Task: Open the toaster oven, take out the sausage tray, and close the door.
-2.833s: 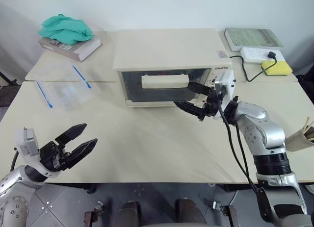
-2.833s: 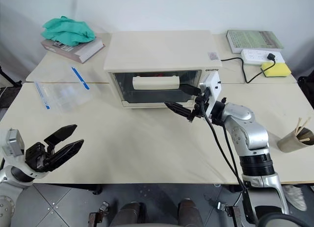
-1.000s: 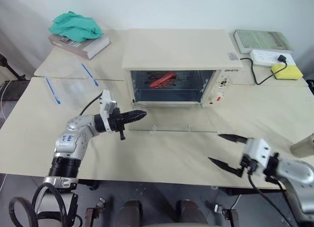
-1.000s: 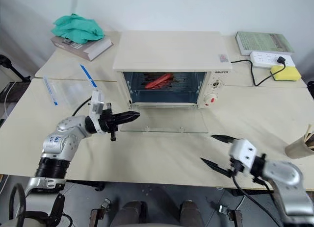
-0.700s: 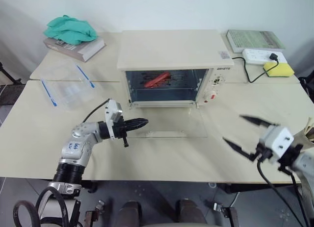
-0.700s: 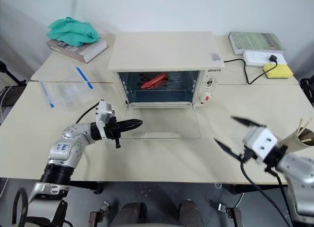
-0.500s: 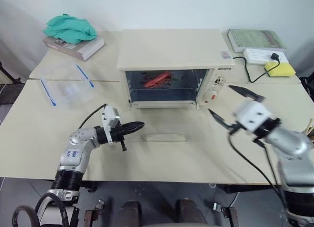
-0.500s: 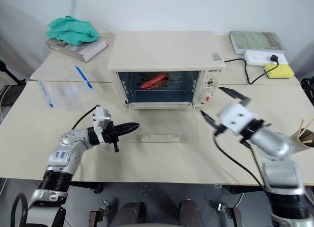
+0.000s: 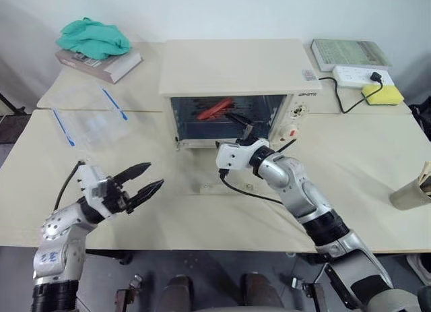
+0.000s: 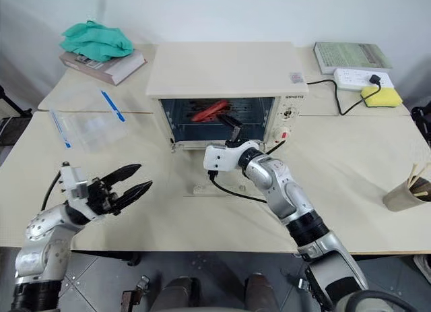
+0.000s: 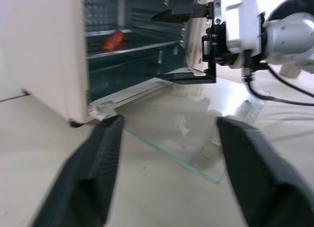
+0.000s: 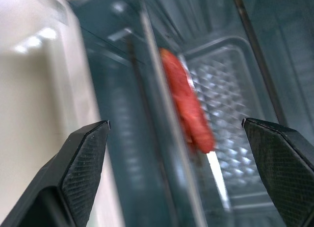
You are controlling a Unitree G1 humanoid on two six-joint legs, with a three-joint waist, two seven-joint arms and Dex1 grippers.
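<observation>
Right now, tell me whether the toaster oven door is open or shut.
Open. The glass door lies flat on the table in front of the toaster oven, leaving the sausage inside exposed.

Green cloth [image 9: 91, 37] lies on a book [image 9: 101, 64].

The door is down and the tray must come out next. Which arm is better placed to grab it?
Right. The right gripper is open at the toaster oven mouth, facing the sausage tray. The left gripper hangs off beside the door.
</observation>
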